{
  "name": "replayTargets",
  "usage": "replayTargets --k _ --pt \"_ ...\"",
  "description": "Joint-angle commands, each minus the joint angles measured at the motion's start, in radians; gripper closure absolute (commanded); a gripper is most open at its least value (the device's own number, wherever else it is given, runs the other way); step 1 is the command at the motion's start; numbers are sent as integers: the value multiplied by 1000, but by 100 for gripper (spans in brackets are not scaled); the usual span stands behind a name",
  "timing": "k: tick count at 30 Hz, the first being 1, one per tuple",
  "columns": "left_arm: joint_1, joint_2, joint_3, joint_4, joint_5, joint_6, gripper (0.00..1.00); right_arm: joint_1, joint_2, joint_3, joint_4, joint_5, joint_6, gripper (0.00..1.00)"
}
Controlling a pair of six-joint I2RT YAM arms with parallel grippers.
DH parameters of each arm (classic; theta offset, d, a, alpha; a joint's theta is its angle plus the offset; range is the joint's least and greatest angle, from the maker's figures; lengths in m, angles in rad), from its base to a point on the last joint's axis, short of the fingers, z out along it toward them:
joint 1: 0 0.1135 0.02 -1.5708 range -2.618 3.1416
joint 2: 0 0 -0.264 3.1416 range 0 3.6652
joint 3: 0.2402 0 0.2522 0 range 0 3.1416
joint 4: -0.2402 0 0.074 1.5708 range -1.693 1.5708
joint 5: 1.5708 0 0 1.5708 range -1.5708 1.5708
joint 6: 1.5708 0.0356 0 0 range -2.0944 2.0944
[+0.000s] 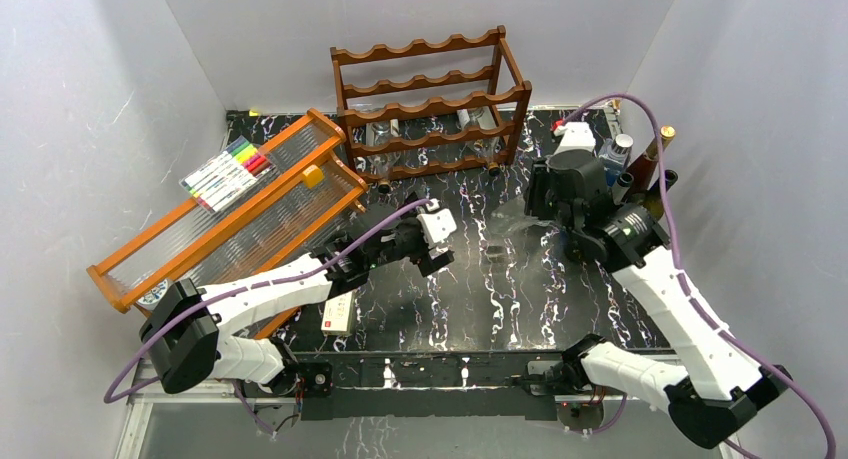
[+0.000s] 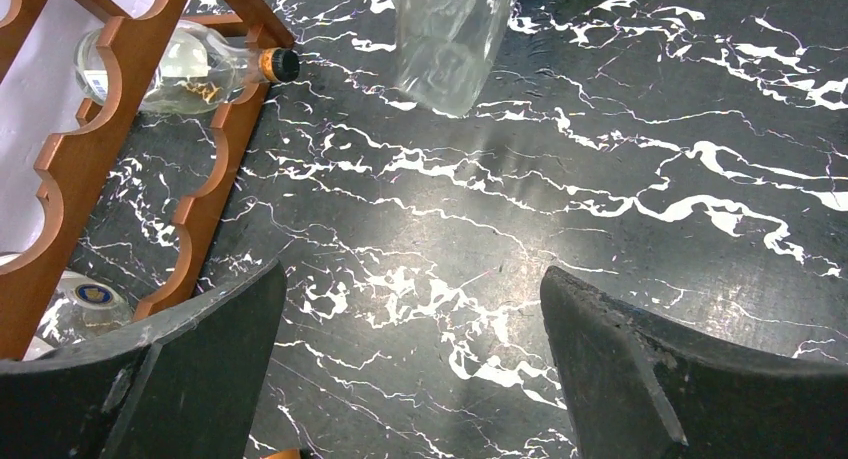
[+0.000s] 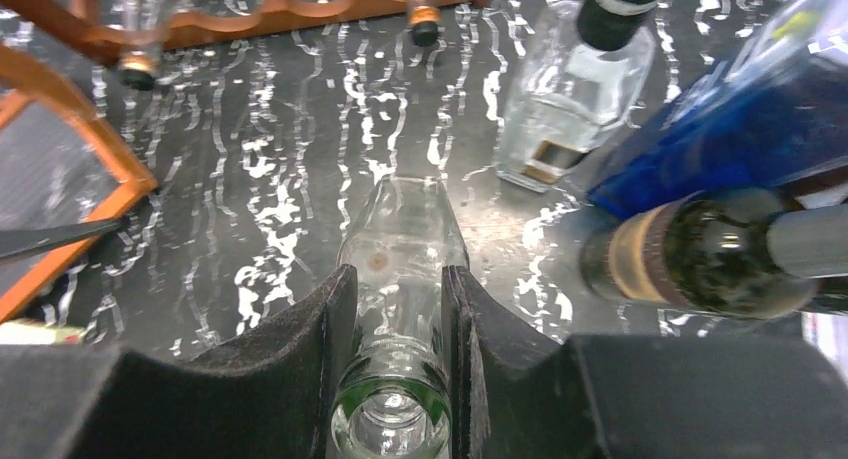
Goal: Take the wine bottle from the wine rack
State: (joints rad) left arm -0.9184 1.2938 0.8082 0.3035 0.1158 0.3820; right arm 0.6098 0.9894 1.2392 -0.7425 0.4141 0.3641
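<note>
So our right pincer [image 3: 400,309] is clamped on the neck of a clear glass wine bottle [image 3: 400,234]. The mouth faces the wrist camera and the body points down at the black marbled tabletop [image 3: 280,179]. We can't tell if its base touches down or hangs just above.

Either way it's well apart from the wine rack [image 1: 430,109], so we'd say the pull-out is done and the set-down is the step in hand.

A blue bottle [image 3: 740,129], a dark-capped clear bottle [image 3: 580,89] and a gold-banded dark bottle [image 3: 720,264] are crowded just to its right. Next we need a slow, upright lowering that doesn't nudge them, then a release.

Our left pincer [image 2: 415,299] hangs wide open and empty over the tabletop near the rack, where a capped bottle [image 2: 190,69] lies.
</note>
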Motion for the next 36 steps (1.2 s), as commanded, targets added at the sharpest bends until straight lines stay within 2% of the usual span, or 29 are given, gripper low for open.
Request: replayTargets --k 1,7,15,19,26,36 --pt "-7 -41 -4 35 -27 0 2 -14 86 121 -92 129 -29 100" --pt "-10 -45 -7 35 -43 3 2 -85 172 194 -169 24 -45 100" --pt "-11 -44 -8 37 -44 4 2 -332 235 243 -239 -107 -103 100" --pt "-14 -44 -8 37 -45 5 2 -400 265 245 -239 -173 -118 100" --pt "-16 -41 -9 37 -53 9 2 -436 292 229 -218 -236 -131 100" --pt "-17 -39 -14 45 -59 9 2 -437 265 154 -161 -185 -156 100"
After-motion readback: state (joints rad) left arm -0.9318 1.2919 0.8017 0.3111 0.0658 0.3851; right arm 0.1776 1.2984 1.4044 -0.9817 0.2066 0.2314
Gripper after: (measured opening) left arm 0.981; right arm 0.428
